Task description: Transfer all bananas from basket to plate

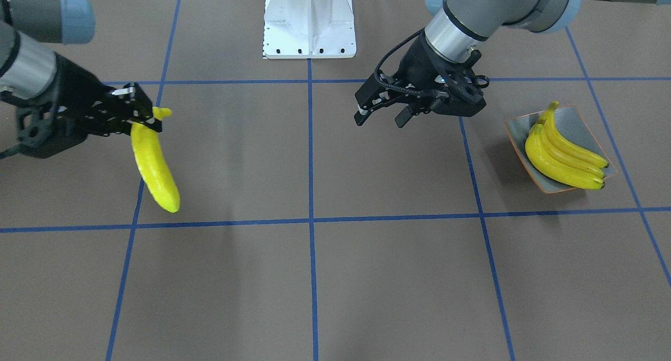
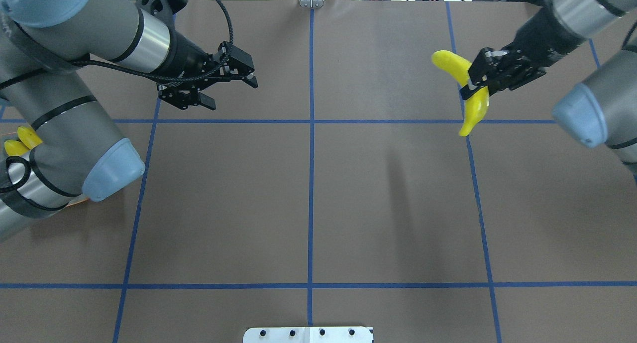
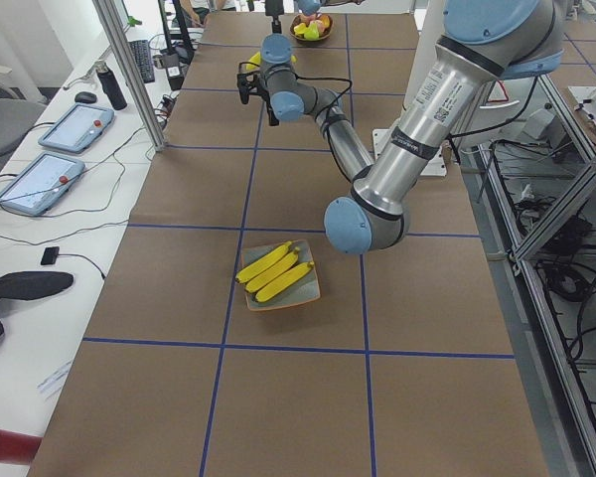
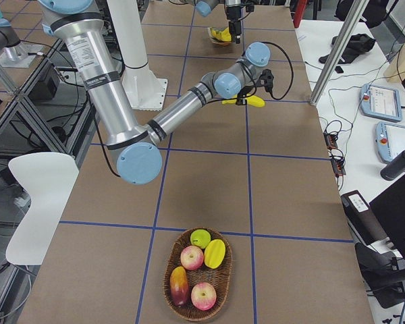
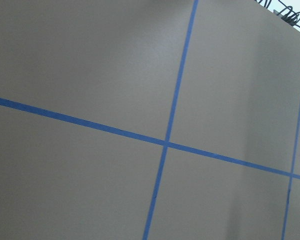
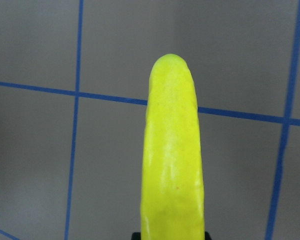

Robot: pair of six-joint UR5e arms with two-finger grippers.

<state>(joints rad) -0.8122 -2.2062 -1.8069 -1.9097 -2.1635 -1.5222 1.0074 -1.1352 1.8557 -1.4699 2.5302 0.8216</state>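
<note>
My right gripper is shut around the middle of a yellow banana and holds it above the table, with the tip hanging down; the banana also shows in the overhead view and fills the right wrist view. Three bananas lie side by side on the grey-green plate. My left gripper is open and empty above the table, a little towards the middle from the plate. In the overhead view the left arm hides most of the plate.
A wicker basket with apples and other fruit stands at the table's end on my right; I see no banana in it. Blue tape lines cross the brown table. The white robot base stands at the table's edge.
</note>
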